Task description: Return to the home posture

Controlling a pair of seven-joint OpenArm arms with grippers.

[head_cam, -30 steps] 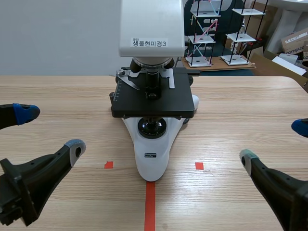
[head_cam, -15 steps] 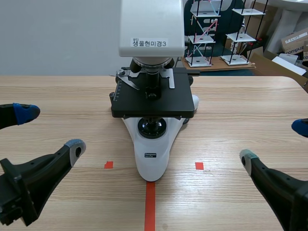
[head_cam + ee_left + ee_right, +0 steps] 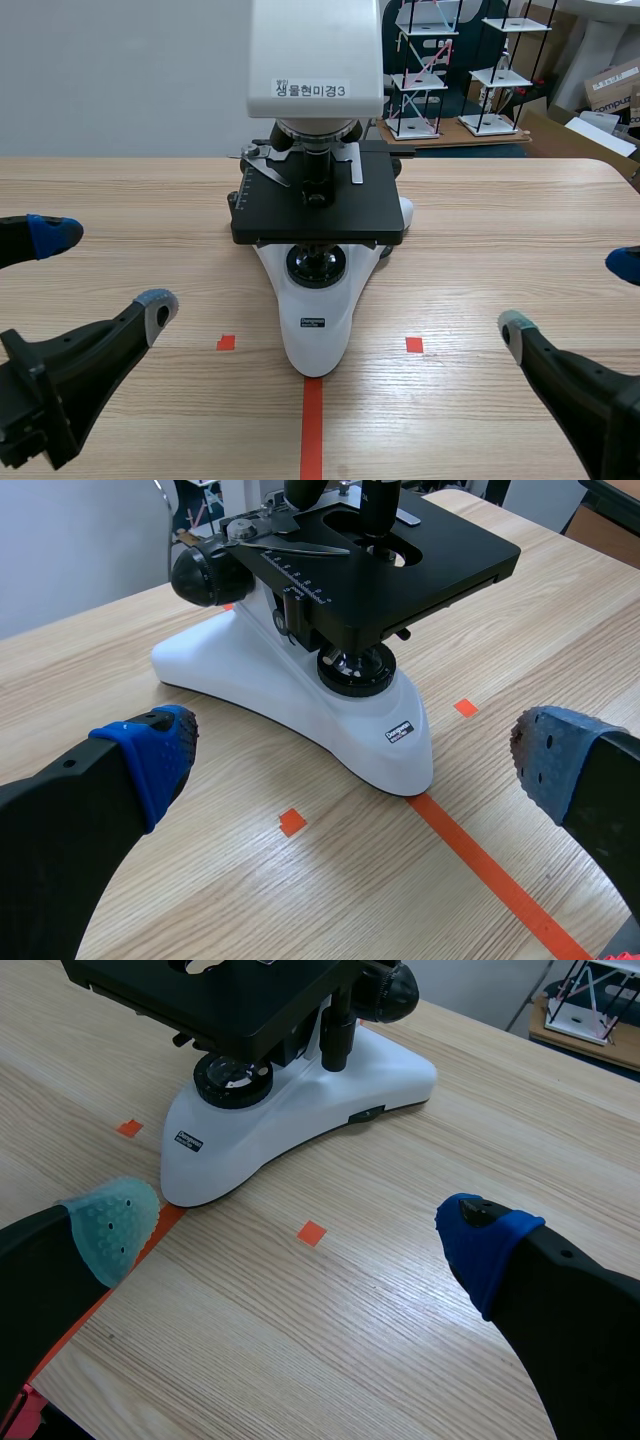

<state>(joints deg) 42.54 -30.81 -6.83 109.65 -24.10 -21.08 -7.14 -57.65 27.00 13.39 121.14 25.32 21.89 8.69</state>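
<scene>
Nothing has moved since a moment ago. Middle camera: the left gripper (image 3: 105, 268) and right gripper (image 3: 570, 296) sit low by the worktop's (image 3: 500, 220) near corners, fingers wide apart, holding nothing. Left wrist camera: the microscope (image 3: 250, 675) stands ahead, mid-worktop. Right wrist camera: same microscope, ahead too.

A white microscope (image 3: 315, 300) with a black stage (image 3: 340, 215) stands upright on the wooden desk (image 3: 500, 230). It is ahead of and between the left gripper (image 3: 105, 270) and the right gripper (image 3: 570, 297), touching neither. Its head carries a printed label (image 3: 311, 89). Beyond the desk stand rod-and-shelf models (image 3: 455, 70) and a cardboard box (image 3: 612, 85).
</scene>
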